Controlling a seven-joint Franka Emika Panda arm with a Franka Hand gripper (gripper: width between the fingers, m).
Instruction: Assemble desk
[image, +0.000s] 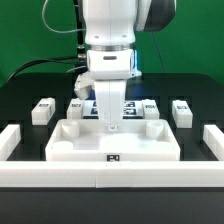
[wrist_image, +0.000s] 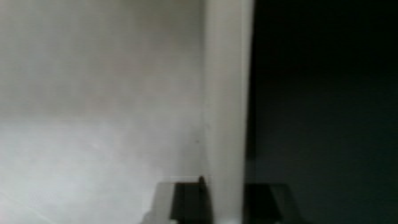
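Currently: gripper (image: 108, 124) pinched on raised rim of large white rectangular plastic panel (image: 80, 146); risk: thin-edge grip slips w/ drag, panel skews.

No word, brand or number can be read. Only black-white coded tags show, too small to decode: 1 tag (image: 113, 156) on the desk panel (image: 60, 150) front rim at 6 o'clock, others atop the leg posts (image: 42, 110) at 10 and 2 o'clock and on a flat sheet behind the panel at 12 o'clock.
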